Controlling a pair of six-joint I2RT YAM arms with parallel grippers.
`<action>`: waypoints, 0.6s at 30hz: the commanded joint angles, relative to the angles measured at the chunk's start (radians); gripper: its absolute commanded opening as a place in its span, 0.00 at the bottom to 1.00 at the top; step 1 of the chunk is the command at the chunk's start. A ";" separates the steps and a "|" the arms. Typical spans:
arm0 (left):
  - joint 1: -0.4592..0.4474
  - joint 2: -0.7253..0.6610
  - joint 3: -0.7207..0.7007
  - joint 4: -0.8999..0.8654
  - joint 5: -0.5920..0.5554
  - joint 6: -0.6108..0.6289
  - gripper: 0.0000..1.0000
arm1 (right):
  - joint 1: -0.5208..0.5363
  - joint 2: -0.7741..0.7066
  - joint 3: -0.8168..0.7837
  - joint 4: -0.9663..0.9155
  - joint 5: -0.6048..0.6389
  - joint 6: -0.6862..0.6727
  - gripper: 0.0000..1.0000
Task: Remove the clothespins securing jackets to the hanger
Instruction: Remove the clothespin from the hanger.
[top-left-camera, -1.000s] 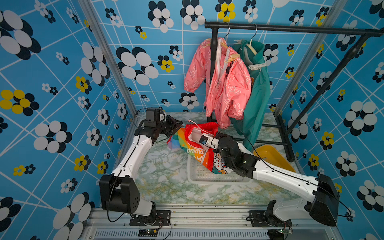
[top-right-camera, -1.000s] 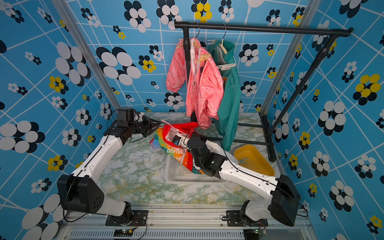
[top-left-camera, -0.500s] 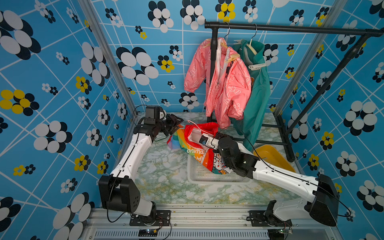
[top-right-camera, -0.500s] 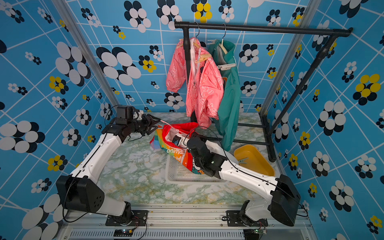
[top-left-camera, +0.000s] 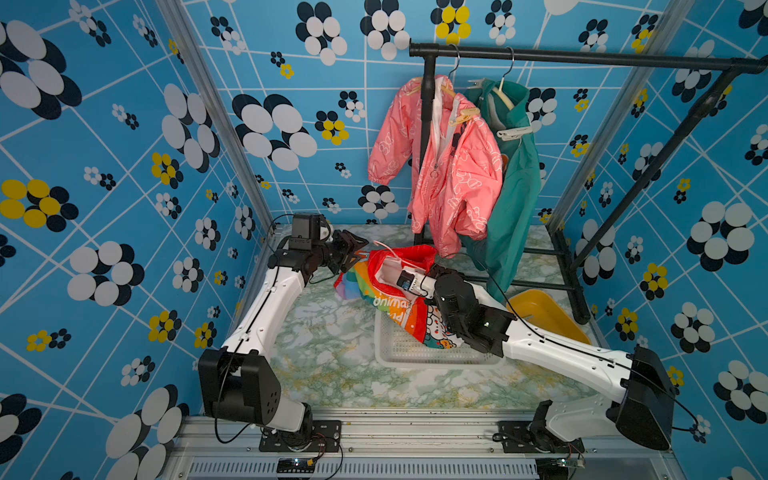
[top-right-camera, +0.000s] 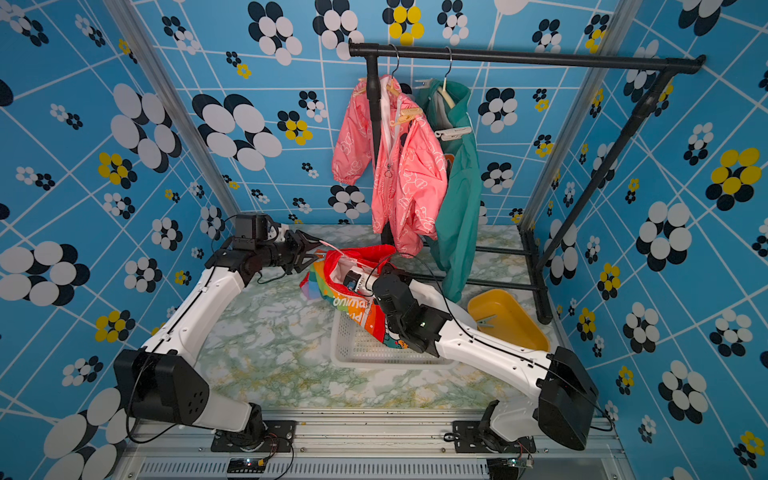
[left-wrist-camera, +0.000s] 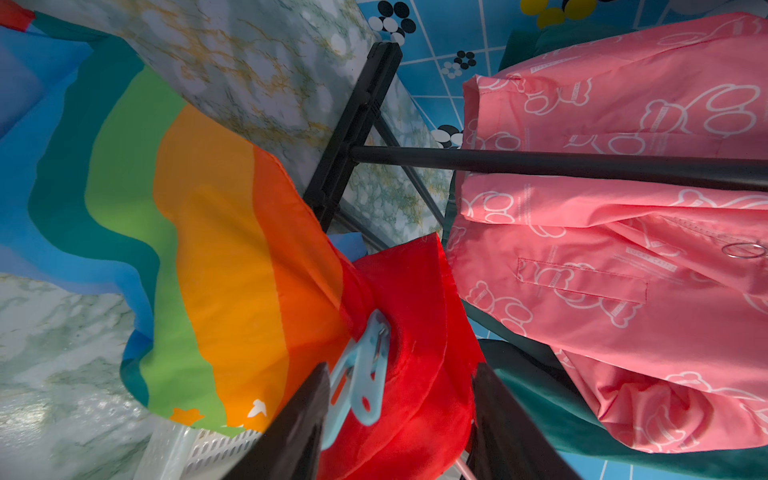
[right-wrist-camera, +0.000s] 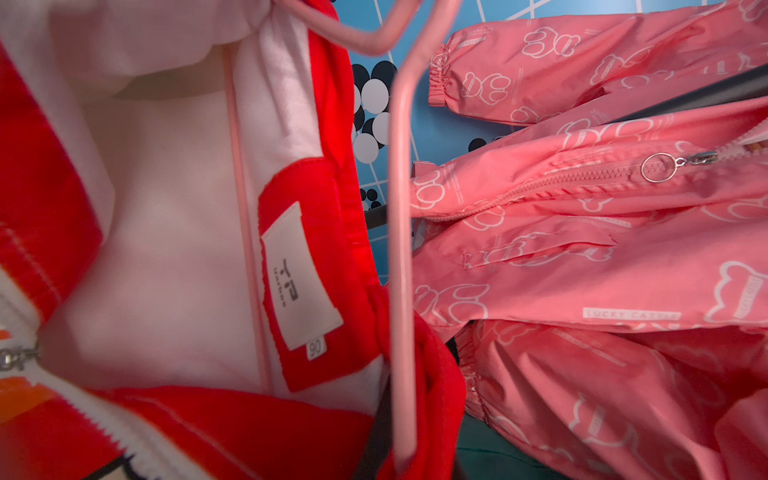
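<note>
The left gripper (left-wrist-camera: 401, 368) stood with its jaws apart, a pale blue-green plastic clothespin (left-wrist-camera: 361, 374) between them, clipped on the red hood (left-wrist-camera: 419, 324) of the white, rainbow-printed jacket (top-left-camera: 399, 307), its long axis in line with the fingers (left-wrist-camera: 299, 424), handles toward the wrist. The right gripper (top-left-camera: 405, 281) was clamped on that jacket's pink wire hanger (right-wrist-camera: 401, 249). Below lay a green-veined marble tabletop (top-left-camera: 332, 353), ringed by blue flower-print walls (top-left-camera: 124, 166).

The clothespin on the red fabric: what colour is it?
Pale blue; the clothespin shows best in the left wrist view.
</note>
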 joint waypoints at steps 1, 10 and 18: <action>0.007 0.005 0.009 -0.048 -0.009 0.044 0.59 | 0.003 -0.010 0.014 0.069 0.020 0.003 0.00; 0.008 0.004 0.008 -0.042 -0.028 0.061 0.60 | 0.003 -0.003 0.017 0.066 0.019 0.005 0.00; 0.003 0.022 -0.089 0.148 0.072 -0.145 0.55 | 0.003 0.013 0.013 0.087 0.027 -0.014 0.00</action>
